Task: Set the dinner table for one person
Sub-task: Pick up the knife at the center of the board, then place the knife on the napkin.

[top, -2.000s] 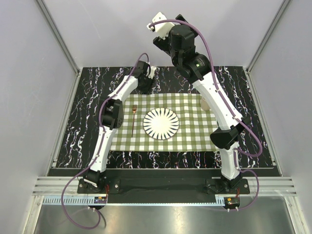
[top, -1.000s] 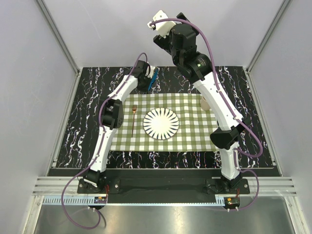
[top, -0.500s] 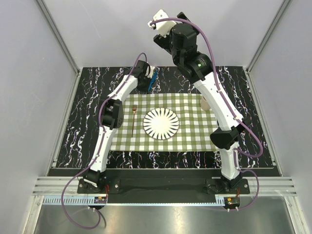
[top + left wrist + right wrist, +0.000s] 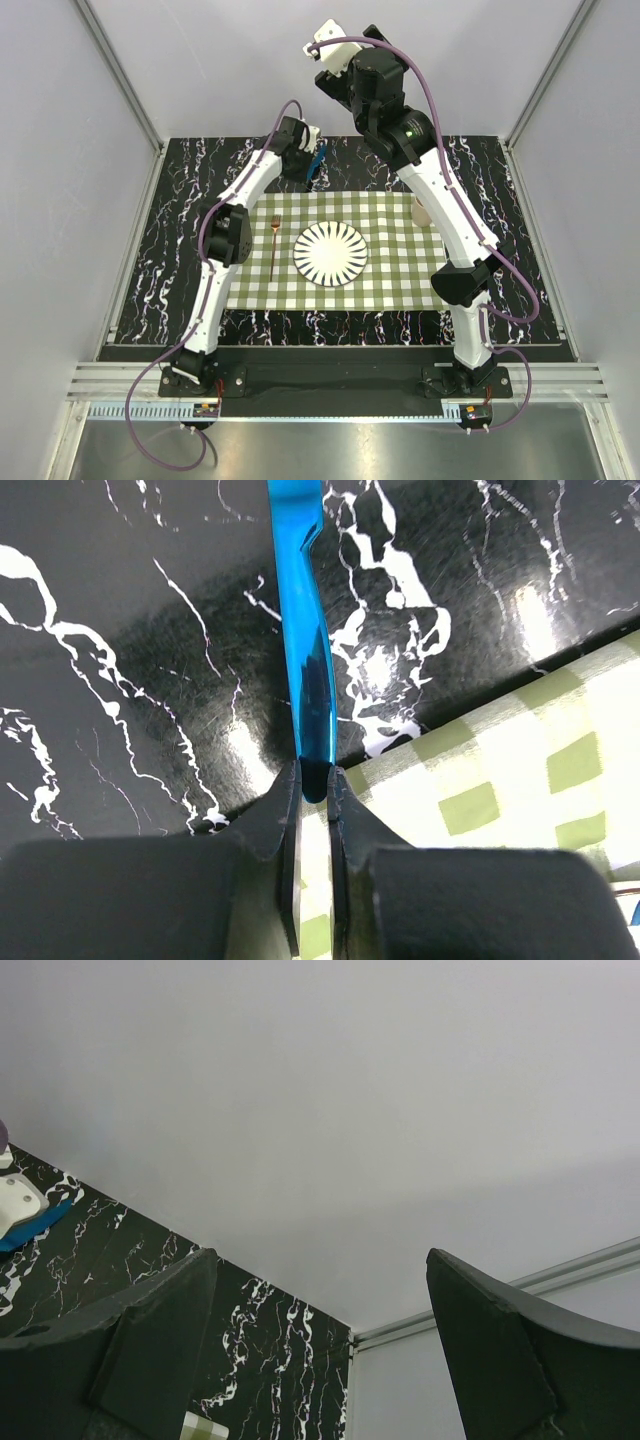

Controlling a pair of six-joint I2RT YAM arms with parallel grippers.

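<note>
The dinner table (image 4: 180, 220) is black with white veins. On it lies a green-and-white checked cloth (image 4: 390, 275) with a black-and-white striped plate (image 4: 330, 252) in the middle and a copper fork (image 4: 273, 245) left of the plate. A small beige cup (image 4: 421, 212) stands at the cloth's far right corner. My left gripper (image 4: 313, 780) is shut on the end of a shiny blue utensil (image 4: 305, 660), held over the cloth's far edge (image 4: 520, 760); it also shows in the top view (image 4: 316, 160). My right gripper (image 4: 320, 1310) is open and empty, raised high, facing the back wall.
Grey walls with metal rails enclose the table on three sides. The right arm (image 4: 440, 190) arches over the cloth's right part and the cup. The left arm (image 4: 245, 195) stretches over the table's left part to the far edge.
The blue utensil, hidden under the left gripper two seconds ago, now shows in its grip and has shifted slightly towards the back. The right arm has barely moved.
</note>
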